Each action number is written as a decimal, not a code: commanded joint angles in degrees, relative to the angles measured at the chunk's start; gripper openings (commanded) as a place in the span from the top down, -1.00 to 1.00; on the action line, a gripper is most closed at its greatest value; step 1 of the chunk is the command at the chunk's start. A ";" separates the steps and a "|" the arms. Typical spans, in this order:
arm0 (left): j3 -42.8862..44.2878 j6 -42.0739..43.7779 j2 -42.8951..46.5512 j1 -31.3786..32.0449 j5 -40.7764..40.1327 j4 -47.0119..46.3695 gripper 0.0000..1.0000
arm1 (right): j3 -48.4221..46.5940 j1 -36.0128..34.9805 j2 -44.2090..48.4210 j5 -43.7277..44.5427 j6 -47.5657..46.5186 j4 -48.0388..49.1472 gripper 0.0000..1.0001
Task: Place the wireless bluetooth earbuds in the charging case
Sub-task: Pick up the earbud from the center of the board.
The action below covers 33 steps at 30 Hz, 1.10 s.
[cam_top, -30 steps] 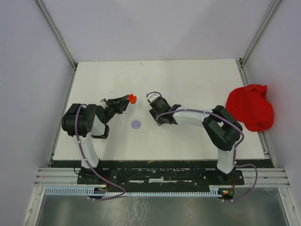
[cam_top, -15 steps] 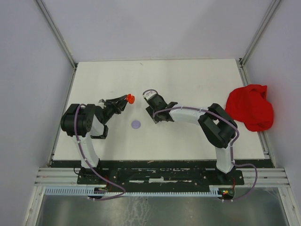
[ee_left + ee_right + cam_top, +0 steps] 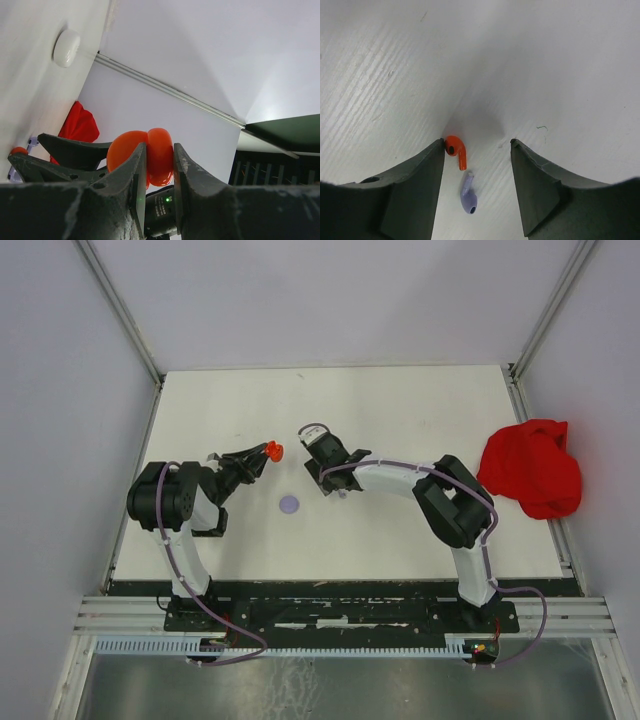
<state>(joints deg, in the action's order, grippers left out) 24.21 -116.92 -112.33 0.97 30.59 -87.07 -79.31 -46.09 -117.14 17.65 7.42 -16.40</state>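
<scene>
A red round charging case (image 3: pixel 161 159) hangs in the air, pinched between the fingers of my left gripper (image 3: pixel 159 148), which is shut on it; from above, that case (image 3: pixel 273 450) shows at the tip of the left gripper (image 3: pixel 261 455). My right gripper (image 3: pixel 477 146) stands open, pointing down at the table. Between its fingers lie a red earbud (image 3: pixel 456 150), touching the left finger's tip, and a purple earbud (image 3: pixel 468 196) just below it. From above, the right gripper (image 3: pixel 320 446) sits close to the right of the red case and hides the red earbud, but not the purple one.
A purple round disc (image 3: pixel 290 504) lies on the white table (image 3: pixel 400 410) below the two grippers. A white round case (image 3: pixel 66 47) rests on the table farther off. A crumpled red cloth (image 3: pixel 530 468) sits at the right edge.
The right arm has swung left and slightly farther away, bringing its open gripper nearer the red case. The left gripper with the case has shifted a little left.
</scene>
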 commanded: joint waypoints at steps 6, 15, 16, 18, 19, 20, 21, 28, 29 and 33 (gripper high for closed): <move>-0.59 2.06 2.12 -0.34 1.18 -12.05 0.94 | -2.32 1.52 -0.80 -4.20 0.04 -1.39 -0.16; -0.62 2.09 2.30 -0.36 1.21 -12.02 0.94 | -3.02 1.94 -1.55 -8.10 0.90 -2.63 -0.03; -0.57 2.14 2.29 -0.40 1.18 -11.99 0.94 | -3.09 2.01 -1.61 -8.49 1.12 -2.67 -0.02; -0.58 2.13 2.22 -0.41 1.23 -11.99 0.94 | -3.19 1.96 -1.76 -8.89 1.44 -2.78 0.01; -0.58 2.14 2.25 -0.43 1.18 -12.04 0.94 | -3.26 2.05 -1.97 -9.11 1.56 -2.86 0.02; -0.52 2.07 2.27 -0.39 1.22 -12.04 0.94 | -3.42 2.05 -2.09 -9.19 1.62 -2.99 0.03; -0.48 2.12 2.25 -0.44 1.36 -12.07 0.94 | -3.66 2.11 -2.26 -9.27 1.77 -3.16 0.04; -0.08 1.95 2.03 -0.43 1.46 -12.00 0.94 | -4.31 2.97 -2.99 -10.62 3.61 -3.79 0.12; 0.02 1.96 2.05 -0.38 1.41 -12.03 0.94 | -4.41 3.09 -3.00 -10.76 3.77 -3.93 0.13; 0.12 1.96 1.89 -0.40 1.33 -12.07 0.94 | -4.68 3.58 -3.31 -11.40 4.21 -4.28 0.18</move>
<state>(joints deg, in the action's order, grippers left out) 23.92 -116.90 -112.31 0.91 30.61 -87.07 -82.39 -43.13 -118.89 7.31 10.35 -19.07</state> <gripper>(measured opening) 0.306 0.424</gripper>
